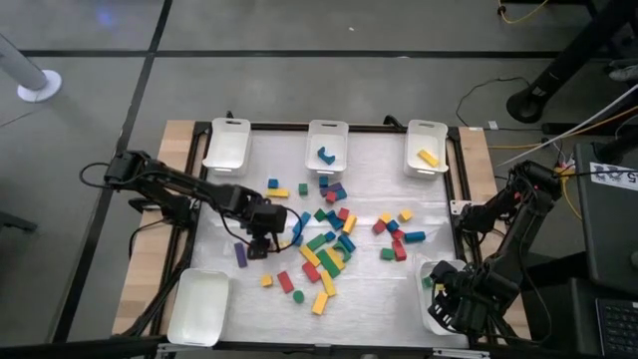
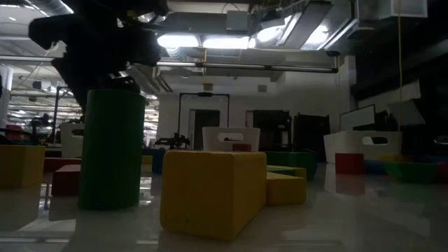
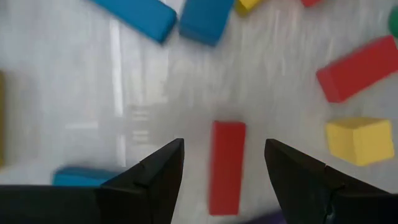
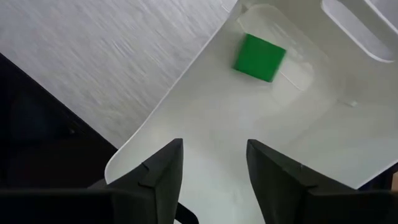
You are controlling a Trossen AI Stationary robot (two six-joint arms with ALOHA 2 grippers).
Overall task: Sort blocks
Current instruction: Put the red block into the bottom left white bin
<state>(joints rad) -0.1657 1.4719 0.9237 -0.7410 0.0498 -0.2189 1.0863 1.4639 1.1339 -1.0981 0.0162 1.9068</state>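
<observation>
Many small red, blue, green and yellow blocks [image 1: 329,249] lie scattered mid-table. My left gripper [image 1: 261,241] is open at the pile's left side, pointing down. In its wrist view its gripper [image 3: 224,158] has a finger on either side of a red bar [image 3: 227,165] that lies flat on the table, with gaps showing. My right gripper [image 1: 451,299] is open and empty over the near right tray [image 1: 435,271]. In its wrist view that gripper [image 4: 214,158] hovers above the tray's floor, where a green cube [image 4: 259,57] rests.
Three white trays stand along the far edge: the left one [image 1: 227,146], the middle one [image 1: 327,135] with a blue block, and the right one [image 1: 427,140] with a yellow block. Another tray [image 1: 199,305] is near left. A purple block [image 1: 240,255] lies beside my left gripper.
</observation>
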